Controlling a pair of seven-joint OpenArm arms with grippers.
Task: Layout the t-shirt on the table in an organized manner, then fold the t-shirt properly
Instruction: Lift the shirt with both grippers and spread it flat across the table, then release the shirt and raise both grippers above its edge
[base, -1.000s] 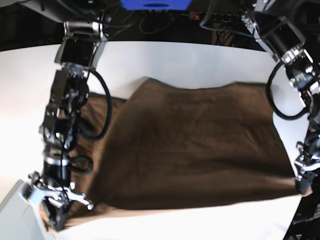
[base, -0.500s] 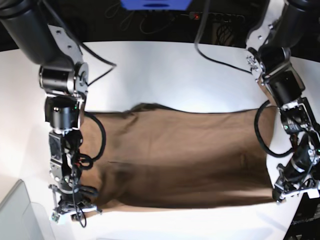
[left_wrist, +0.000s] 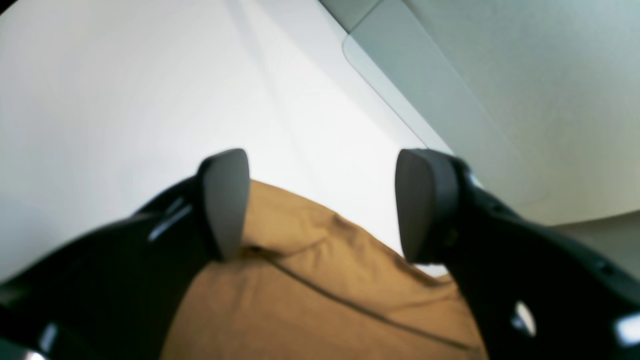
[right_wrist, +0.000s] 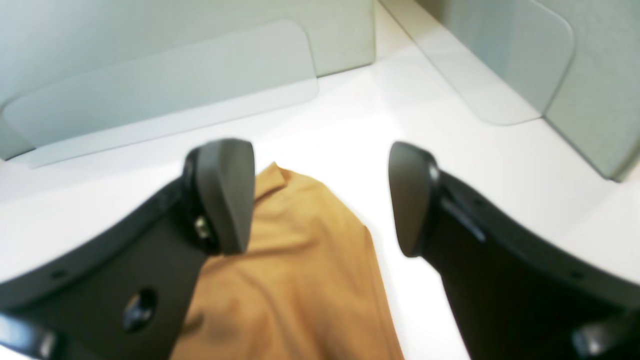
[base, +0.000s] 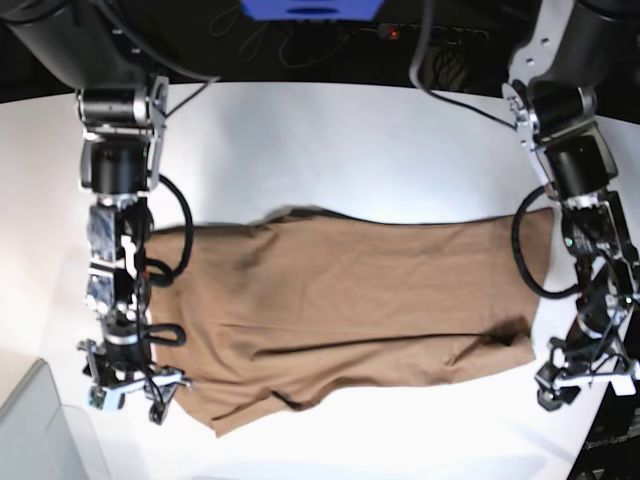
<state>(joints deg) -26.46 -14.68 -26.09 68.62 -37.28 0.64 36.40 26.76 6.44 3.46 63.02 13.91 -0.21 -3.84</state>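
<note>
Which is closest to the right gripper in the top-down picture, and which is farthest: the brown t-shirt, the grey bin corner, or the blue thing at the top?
From the right gripper:
1. T-shirt, just beside it.
2. Grey bin corner, bottom-left.
3. Blue thing, top middle, farthest.

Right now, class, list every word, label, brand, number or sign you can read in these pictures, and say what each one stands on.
None can be read.
t-shirt: plain, no print.
table: bare white, no marking.
Grey bin walls: no label.
Blue object at the far edge: no lettering visible.
</note>
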